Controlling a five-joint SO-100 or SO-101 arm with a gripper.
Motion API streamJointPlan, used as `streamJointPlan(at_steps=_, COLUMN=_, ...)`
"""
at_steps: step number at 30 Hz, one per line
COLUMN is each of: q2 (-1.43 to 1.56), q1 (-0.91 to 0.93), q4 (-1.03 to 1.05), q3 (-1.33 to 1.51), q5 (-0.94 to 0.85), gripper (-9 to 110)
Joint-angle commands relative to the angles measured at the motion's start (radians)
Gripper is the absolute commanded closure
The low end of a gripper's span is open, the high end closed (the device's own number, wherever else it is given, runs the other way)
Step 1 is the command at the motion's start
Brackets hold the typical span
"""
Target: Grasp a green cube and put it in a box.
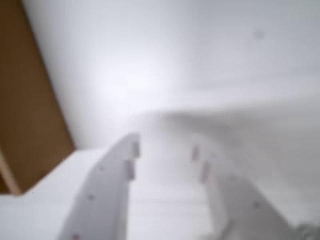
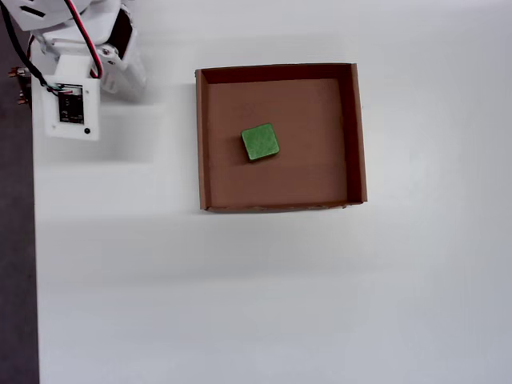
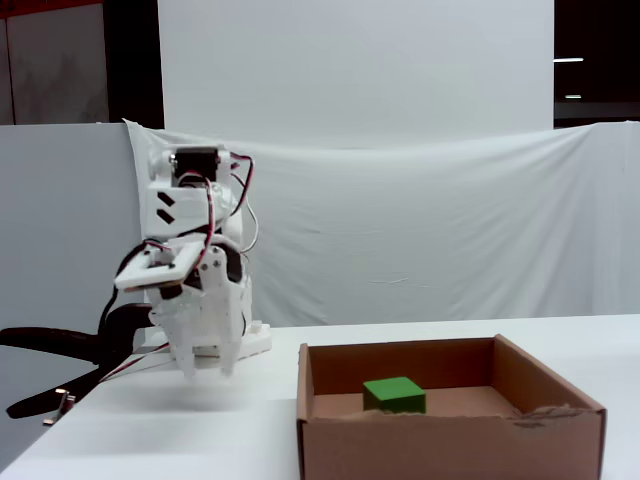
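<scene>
Green cube (image 2: 260,143) lies flat on the floor of the box (image 2: 359,136) — so the task looks done — while the gripper (image 1: 165,150), blurred but seemingly spread and empty, hangs beside the box.

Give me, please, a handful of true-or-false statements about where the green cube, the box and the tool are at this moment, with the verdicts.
1. The green cube lies on the floor of the box. True.
2. The tool is shut on the cube. False: in the wrist view its fingers stand apart with nothing between them, and the cube sits in the box.
3. In the overhead view the arm is to the left of the box. True.
4. The cube is pressed against a wall of the box. False: brown floor shows on every side of it in the overhead view.
5. In the fixed view the tool hangs directly over the box. False: it hangs over the white table, left of the box.
</scene>
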Motion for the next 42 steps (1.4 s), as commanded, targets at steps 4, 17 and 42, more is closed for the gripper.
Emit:
streamJointPlan(at_steps=4, q2=0.086, q1=-0.002, q4=-0.046, q3=0.072, q5=-0.014, gripper=90)
streamJointPlan(at_steps=17, q2=0.236, q1=-0.005, q4=0.006, q3=0.172, q5=-0.032, gripper=90)
streamJointPlan(at_steps=42, q2=0.548, q1=-0.008, q4=0.388, q3=0.175, q5=-0.023, gripper=87)
